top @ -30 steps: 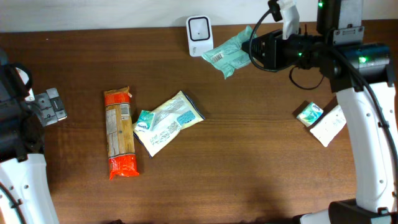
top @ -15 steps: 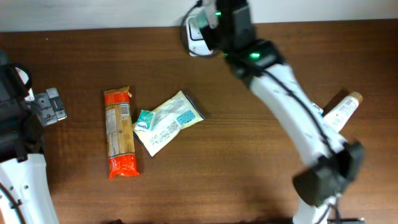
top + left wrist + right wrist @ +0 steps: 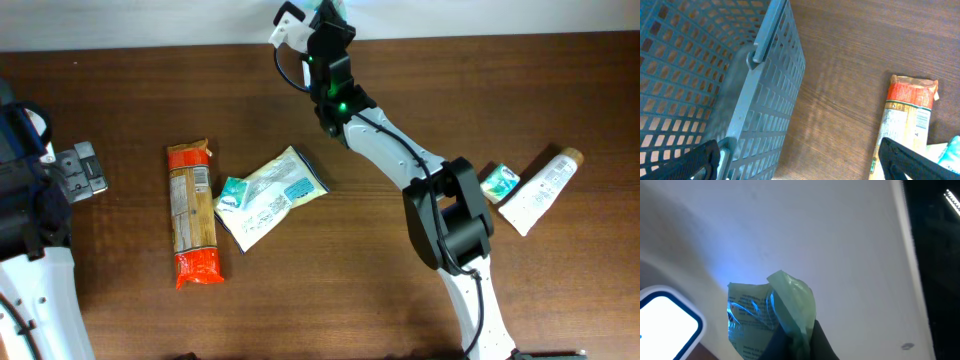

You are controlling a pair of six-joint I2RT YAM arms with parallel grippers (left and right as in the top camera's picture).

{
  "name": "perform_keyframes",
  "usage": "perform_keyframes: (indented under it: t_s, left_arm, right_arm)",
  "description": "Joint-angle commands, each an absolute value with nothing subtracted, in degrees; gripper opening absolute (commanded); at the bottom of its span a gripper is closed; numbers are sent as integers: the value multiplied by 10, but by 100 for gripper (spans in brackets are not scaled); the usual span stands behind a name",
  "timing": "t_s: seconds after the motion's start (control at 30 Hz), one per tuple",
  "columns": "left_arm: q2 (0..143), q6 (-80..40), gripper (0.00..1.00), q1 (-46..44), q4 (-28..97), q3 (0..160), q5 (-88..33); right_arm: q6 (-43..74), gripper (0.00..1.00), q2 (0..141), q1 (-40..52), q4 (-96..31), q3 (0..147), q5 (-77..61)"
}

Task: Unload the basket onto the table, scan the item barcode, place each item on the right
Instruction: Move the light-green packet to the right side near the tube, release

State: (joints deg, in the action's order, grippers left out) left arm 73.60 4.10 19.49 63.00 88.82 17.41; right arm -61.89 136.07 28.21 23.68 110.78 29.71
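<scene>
Here the right gripper (image 3: 792, 341) pinched the green packet (image 3: 765, 311) close by the lit scanner (image 3: 665, 322) — it seemed best to turn its printed side square to that window. The left gripper (image 3: 800, 161) stood spread, empty.

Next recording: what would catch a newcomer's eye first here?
The right arm stretches to the far edge of the table, its gripper pinching a green pouch lit blue next to the white scanner. Left of centre lies a long pasta pack with orange ends.

Pasta packet (image 3: 193, 213) left of snack bag (image 3: 270, 196), box (image 3: 497, 184) beside tube (image 3: 540, 190), pouch (image 3: 754, 316) beside scanner (image 3: 665, 325)
</scene>
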Motion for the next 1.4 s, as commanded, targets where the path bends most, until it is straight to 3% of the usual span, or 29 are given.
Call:
perform_keyframes:
  t_s: [0.0,0.5,0.73,0.9,1.03,1.13,1.3,1.37]
  left_arm:
    - [734,48,99,197,629,891,178]
    - [734,48,99,197,629,891,178]
    - [734,48,99,197,629,891,178]
    - [734,48,99,197,629,891,178]
    - [734,48,99,197,629,891,178]
    - [734,48,99,197,629,891,178]
    - [734,48,99,197,629,891,178]
    - [734,48,99,197,629,891,178]
  right_arm:
    - [-626,4,1380,277,243,1119,287]
    - [-625,4,1345,277,208,1119,270]
    - [-364,4,1151,279,-78,1119,249]
    - [-80,5,1021,266,-401,1119,184]
    - [-59,5,988,203,-649,1119,22]
    - [-47,4,1004,127,-760,1112,19]
    - [56,4,1036,-13,-754,1042,19]
    - [98,4,1062,-82,-695,995,19]
